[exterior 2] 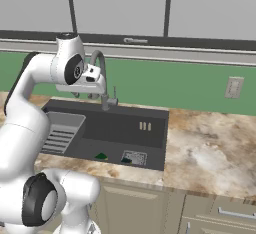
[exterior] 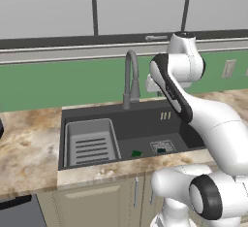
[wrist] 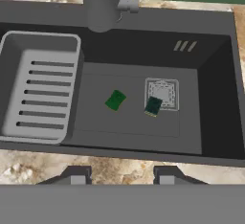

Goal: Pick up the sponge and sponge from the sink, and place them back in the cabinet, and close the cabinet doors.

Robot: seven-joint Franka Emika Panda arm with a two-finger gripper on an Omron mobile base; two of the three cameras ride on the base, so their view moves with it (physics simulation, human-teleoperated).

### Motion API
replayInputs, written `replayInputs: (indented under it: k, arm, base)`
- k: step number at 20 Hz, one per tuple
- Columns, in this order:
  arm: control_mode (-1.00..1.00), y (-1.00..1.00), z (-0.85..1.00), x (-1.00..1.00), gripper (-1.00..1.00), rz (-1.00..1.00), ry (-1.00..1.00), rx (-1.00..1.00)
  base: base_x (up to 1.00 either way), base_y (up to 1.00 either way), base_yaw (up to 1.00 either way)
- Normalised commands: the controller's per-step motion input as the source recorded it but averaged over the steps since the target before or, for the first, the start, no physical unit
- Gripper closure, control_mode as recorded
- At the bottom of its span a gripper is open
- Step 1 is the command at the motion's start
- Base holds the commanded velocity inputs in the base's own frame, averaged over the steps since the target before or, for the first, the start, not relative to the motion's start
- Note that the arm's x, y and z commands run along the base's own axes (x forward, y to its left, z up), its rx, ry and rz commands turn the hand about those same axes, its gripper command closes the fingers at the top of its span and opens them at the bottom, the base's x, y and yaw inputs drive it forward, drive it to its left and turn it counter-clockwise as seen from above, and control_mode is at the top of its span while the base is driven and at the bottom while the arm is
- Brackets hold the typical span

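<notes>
Two small dark green sponges lie on the floor of the dark grey sink (wrist: 214, 117). One sponge (wrist: 115, 100) rests near the middle of the basin. The other sponge (wrist: 153, 106) sits on the edge of the square drain grate (wrist: 162, 93). In the left base view they are the sponge (exterior: 136, 153) and the sponge (exterior: 161, 150). My gripper (wrist: 121, 175) hangs high above the sink, open, with nothing between its fingertips (wrist: 76, 175). The cabinet and the cabinet doors are in view.
A light grey ribbed rack (wrist: 43, 94) fills the basin's left part. The tall grey gooseneck faucet (exterior: 131, 75) rises at the back rim, close to my hand (exterior 2: 89, 78). Marbled countertop (exterior 2: 210, 148) flanks the sink; flat grey wall cabinets (exterior: 48, 3) hang above.
</notes>
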Motion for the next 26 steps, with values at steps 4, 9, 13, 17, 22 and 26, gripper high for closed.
replayInputs:
  k: [4, 9, 13, 17, 22, 26]
  arm:
    - [-1.00, -0.06, -0.04, 0.00, -1.00, 0.00, 0.00, 0.00]
    - [-1.00, -0.25, -0.07, 0.00, -1.00, 0.00, 0.00, 0.00]
    - [-1.00, -0.37, -0.17, 0.00, -1.00, 0.00, 0.00, 0.00]
    - [-1.00, -0.37, -0.20, 0.00, -1.00, 0.00, 0.00, 0.00]
    - [-1.00, -0.33, -0.23, 0.00, -1.00, 0.00, 0.00, 0.00]
    - [-1.00, -0.30, -0.27, 0.00, -1.00, 0.00, 0.00, 0.00]
  base:
    - [0.00, 0.00, 0.00]
    - [0.00, 0.00, 0.00]
    - [0.00, 0.00, 0.00]
    - [0.00, 0.00, 0.00]
    - [0.00, 0.00, 0.00]
    - [0.00, 0.00, 0.00]
